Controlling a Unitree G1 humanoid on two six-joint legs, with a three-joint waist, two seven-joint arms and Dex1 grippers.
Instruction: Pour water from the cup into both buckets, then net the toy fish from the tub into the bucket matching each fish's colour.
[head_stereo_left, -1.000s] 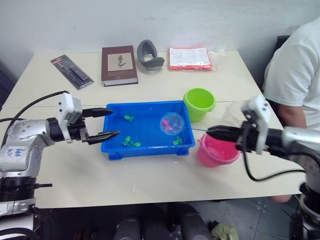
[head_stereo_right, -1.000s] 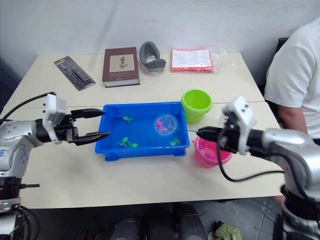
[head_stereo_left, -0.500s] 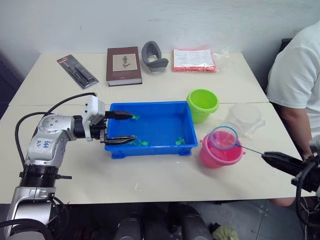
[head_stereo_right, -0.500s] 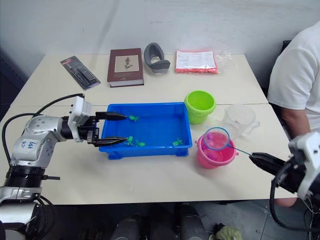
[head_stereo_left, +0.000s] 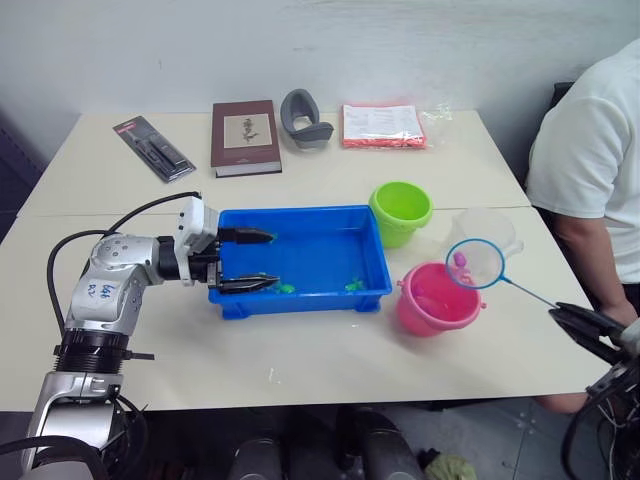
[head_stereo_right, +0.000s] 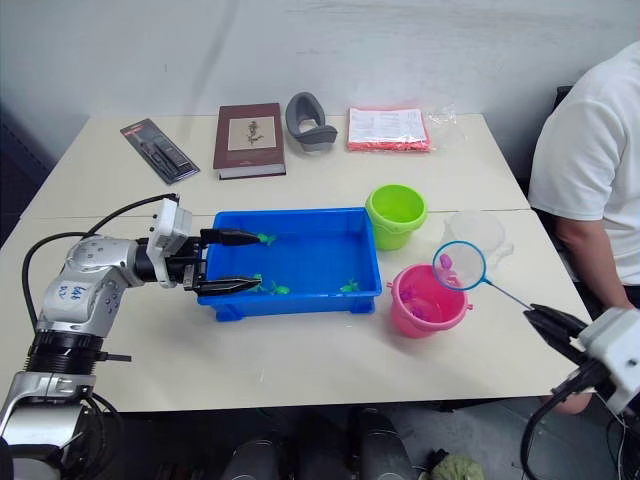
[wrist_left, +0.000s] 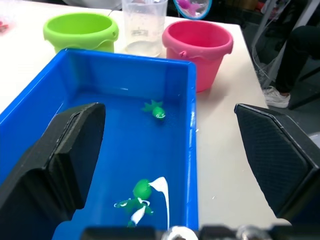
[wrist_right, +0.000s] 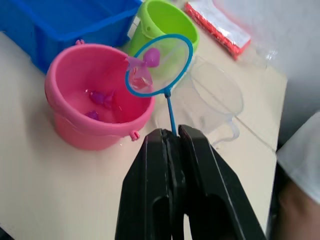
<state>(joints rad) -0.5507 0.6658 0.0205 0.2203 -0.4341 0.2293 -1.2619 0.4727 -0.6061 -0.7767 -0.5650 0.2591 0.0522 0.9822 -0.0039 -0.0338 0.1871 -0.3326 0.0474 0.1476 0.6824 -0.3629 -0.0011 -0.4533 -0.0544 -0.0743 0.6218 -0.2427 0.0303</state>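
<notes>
Net: net (head_stereo_left: 474, 264) is now lifted beside the pink bucket (head_stereo_left: 434, 299), at about 2 o'clock from the bucket's middle; half a second ago its hoop hung straight over the bucket mouth, and one second ago it was down in the tub (head_stereo_left: 300, 258).
Catch: a pink fish (wrist_right: 145, 64) sits in the mesh, at the hoop's rim, so it is not yet dropped.
Right gripper: right gripper (wrist_right: 172, 145) is closed tight on the net's thin handle, at about 4 o'clock from the pink bucket, near the tabletop (head_stereo_left: 330, 350) edge.
Left gripper: left gripper (head_stereo_left: 245, 260) is spread wide above the 9 o'clock end of the tub, not touching it and holding nothing.
Tub: only green fish (wrist_left: 155, 110) are visible in it now.
Pink bucket: some pink fish (wrist_right: 97, 100) already lie inside, in water.
Other things: green bucket (head_stereo_left: 401, 210) stands at 1 o'clock of the tub; cup (head_stereo_left: 485, 232) stands behind the net.
Meaning: the pink catch is carried out of the tub, but the hoop has drifted past the bucket; I think it must come back over the mouth and tip.
</notes>
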